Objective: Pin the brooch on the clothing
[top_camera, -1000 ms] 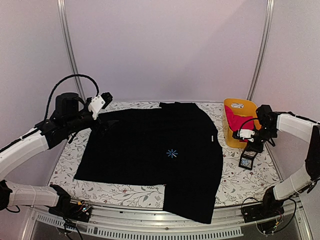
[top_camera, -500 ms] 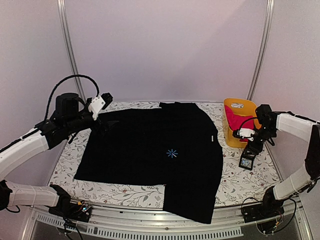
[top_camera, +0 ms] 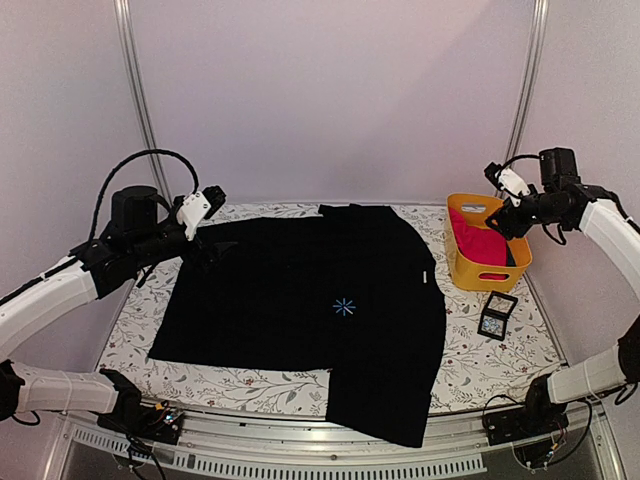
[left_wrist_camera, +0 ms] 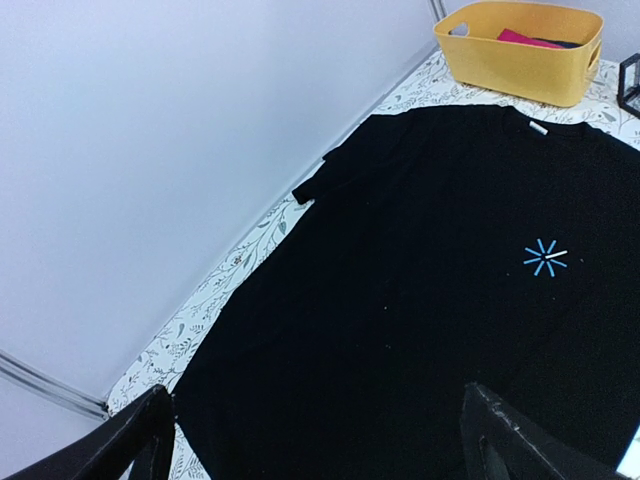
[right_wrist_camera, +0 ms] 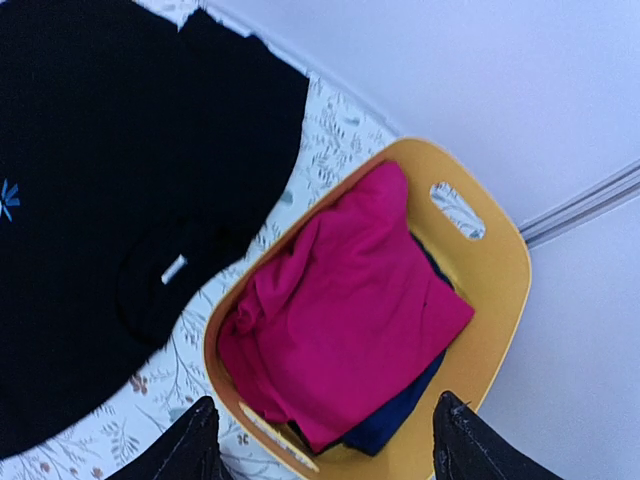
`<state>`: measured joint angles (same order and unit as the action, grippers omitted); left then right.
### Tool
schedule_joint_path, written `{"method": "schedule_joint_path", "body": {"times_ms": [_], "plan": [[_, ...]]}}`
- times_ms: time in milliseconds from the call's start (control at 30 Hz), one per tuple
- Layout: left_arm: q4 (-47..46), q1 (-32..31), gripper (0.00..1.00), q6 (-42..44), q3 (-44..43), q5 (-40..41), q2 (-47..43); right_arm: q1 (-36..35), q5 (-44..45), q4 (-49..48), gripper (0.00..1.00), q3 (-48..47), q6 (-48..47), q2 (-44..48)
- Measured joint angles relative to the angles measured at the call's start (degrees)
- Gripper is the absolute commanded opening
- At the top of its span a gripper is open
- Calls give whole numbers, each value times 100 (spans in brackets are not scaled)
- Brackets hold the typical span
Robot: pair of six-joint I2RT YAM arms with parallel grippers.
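Clothing (top_camera: 300,300): black matte short-sleeved shirt, soft and spread flat. Its lower right part hangs over the table's near edge.
Print (top_camera: 344,307): small light-blue asterisk on the chest.
Table (top_camera: 480,370): pale cover with a leafy sprig pattern.
Black frame (top_camera: 497,316): small and square, propped at a tilt on the cover. It is just right of the shirt and in front of the basket.
Brooch (top_camera: 494,322): too small to be sure of; the pale flecks inside the frame may be it.
Left gripper (left_wrist_camera: 318,420): hangs over the shirt's far left part, black fingers spread as wide as they go and holding nothing.
Basket (top_camera: 478,275): yellow plastic, rounded corners, slot handles, beside the shirt's collar.
Pink garment (right_wrist_camera: 340,310): crumpled in the basket over a dark blue cloth (right_wrist_camera: 395,420).
Right gripper (right_wrist_camera: 325,430): high over the basket, fingers well apart and empty.
Left wrist only: one spoke of the print looks whitish.
Right wrist only: the basket's contents.
Top only: both arms, and the frame whole.
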<state>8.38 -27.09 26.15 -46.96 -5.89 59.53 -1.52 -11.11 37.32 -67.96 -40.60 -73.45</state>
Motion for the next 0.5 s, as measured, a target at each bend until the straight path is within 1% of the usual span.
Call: {"method": "schedule_joint_path", "body": {"times_ms": [67,167,267,367,433,467,500], "plan": [[0,2,100,0,0,-4,2,-2,-273,-181,58,-293,643,7],[0,4,100,0,0,-15,2,-9,-614,-481,60,-391,1766,105],[0,11,100,0,0,-15,2,-208,-634,-787,60,-39,3187,319],[-2,13,100,0,0,-17,2,-870,96,-684,57,457,4446,538],[0,15,100,0,0,-37,2,-1495,839,-192,55,654,5447,544],[0,15,100,0,0,-52,2,-1598,973,-85,54,688,5633,531],[0,15,100,0,0,-63,2,-1825,1316,136,55,745,6057,503]]}}
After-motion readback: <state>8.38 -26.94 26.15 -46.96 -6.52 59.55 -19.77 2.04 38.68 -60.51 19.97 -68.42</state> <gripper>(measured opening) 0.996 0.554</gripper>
